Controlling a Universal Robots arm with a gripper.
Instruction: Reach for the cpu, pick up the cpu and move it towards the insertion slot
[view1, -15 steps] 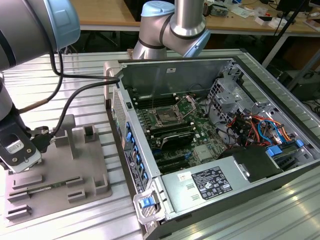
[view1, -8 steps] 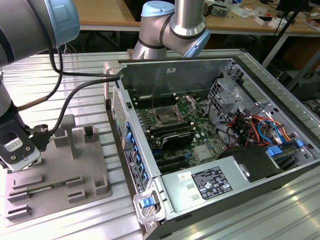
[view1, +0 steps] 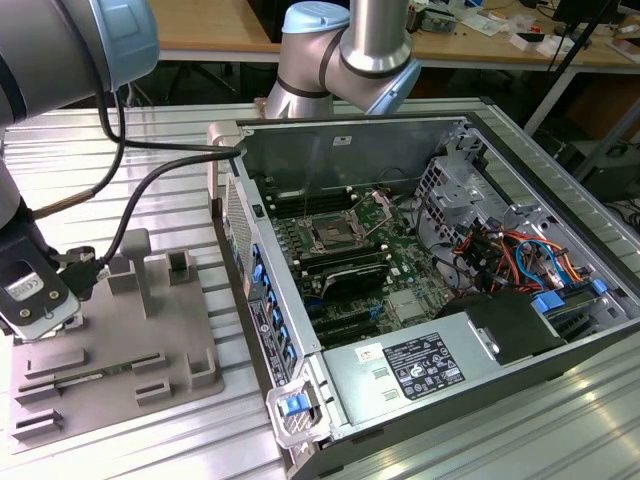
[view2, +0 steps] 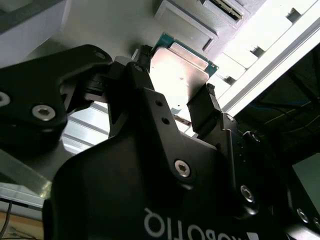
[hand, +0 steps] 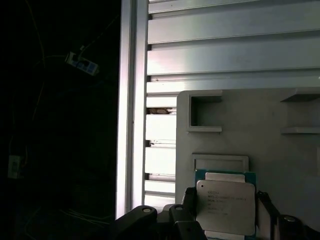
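A ribbed aluminium table (view1: 150, 150) carries a grey plastic tray (view1: 120, 370) towards the exterior view's left and an open computer case (view1: 450, 130) towards its right, with cluttered benches behind. The gripper (view1: 45, 322) is low over the tray's far-left part, well apart from the case. In the second wrist view its black fingers (view2: 202, 107) stand against two opposite edges of the cpu (view2: 182, 70), so by my reading it is clamped on the chip. The silver lid faces up and the green rim shows along the sides. The cpu sits just above or on the tray floor, near a shallow framed recess (hand: 220, 161). Whether it has come clear of the tray I cannot tell. I judge the work to be at the pick-up itself, with the grasp made and the carry not begun. The insertion slot (view1: 330, 237) lies open on the motherboard inside the case, its metal frame and lever raised. Getting there would call for a straight lift clear of the tray's raised blocks (view1: 130, 270), then a level carry over the case's near wall (view1: 250, 270), with the chip kept flat and square to the socket
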